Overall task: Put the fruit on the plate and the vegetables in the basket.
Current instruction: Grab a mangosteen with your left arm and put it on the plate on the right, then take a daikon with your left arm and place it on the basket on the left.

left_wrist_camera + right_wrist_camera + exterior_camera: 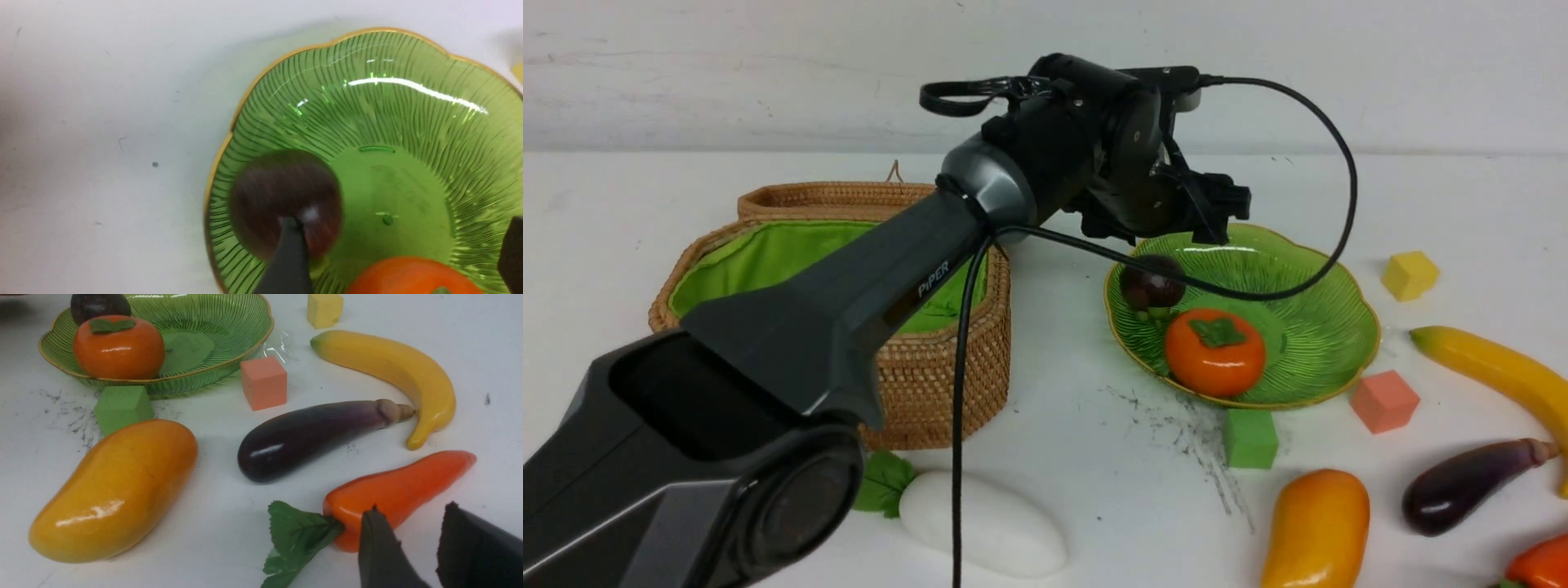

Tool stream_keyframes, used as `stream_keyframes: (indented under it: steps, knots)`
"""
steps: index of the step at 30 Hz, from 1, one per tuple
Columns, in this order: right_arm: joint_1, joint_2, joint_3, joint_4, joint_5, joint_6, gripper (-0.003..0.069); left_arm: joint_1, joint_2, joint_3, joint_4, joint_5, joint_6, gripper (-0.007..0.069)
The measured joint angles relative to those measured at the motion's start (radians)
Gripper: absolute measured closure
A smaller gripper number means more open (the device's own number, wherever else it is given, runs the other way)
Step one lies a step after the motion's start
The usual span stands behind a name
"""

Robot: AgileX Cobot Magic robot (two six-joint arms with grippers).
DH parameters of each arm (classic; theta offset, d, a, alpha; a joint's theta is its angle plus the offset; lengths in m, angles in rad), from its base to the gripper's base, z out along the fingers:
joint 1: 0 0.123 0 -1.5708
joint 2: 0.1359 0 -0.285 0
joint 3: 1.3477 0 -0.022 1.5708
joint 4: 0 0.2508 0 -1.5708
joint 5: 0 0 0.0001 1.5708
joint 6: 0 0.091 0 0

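Observation:
My left gripper [1217, 216] [398, 245] hangs open over the green plate [1327, 327] [388, 102]. The dark purple mangosteen [1150, 284] [282, 196] lies in the plate, beside one finger and free of the jaws. The orange persimmon [1215, 351] [118, 347] sits next to it. My right gripper [412, 510] is open and empty, low over the table beside the red-orange pepper [400, 490]. Eggplant [310, 437], banana [392, 371] and mango [118, 490] lie on the table. The white radish [988, 527] lies in front of the basket [931, 359].
Foam cubes stand around the plate: yellow [1409, 273], pink [1384, 400], green [1250, 437]. The basket's lid [833, 198] is folded back behind it and the green lining shows. My left arm and its cable cross over the basket.

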Motion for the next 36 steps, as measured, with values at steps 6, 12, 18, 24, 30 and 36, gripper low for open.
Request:
stream_keyframes:
  steps: [6, 12, 18, 24, 30, 36]
  knots:
    - [0.0, 0.0, 0.0, 0.0, 0.0, 0.0, 0.0416, 0.0, -0.067, 0.0, 0.006, 0.155, 0.005, 0.0042]
    - [0.0, 0.0, 0.0, 0.0, 0.0, 0.0, 0.0416, 0.012, -0.286, 0.049, 0.035, 0.378, 0.046, 0.0129]
    - [0.0, 0.0, 0.0, 0.0, 0.0, 0.0, 0.0416, 0.074, -0.622, 0.368, 0.015, 0.397, -0.009, 0.0179]
    - [0.0, 0.0, 0.0, 0.0, 0.0, 0.0, 0.0416, 0.091, -0.9, 0.838, 0.095, 0.338, -0.158, 0.018]
    - [0.0, 0.0, 0.0, 0.0, 0.0, 0.0, 0.0416, 0.091, -0.976, 1.193, 0.013, 0.161, -0.564, 0.018]
    - [0.0, 0.0, 0.0, 0.0, 0.0, 0.0, 0.0416, 0.091, -0.896, 1.328, -0.045, -0.016, -0.81, 0.018]
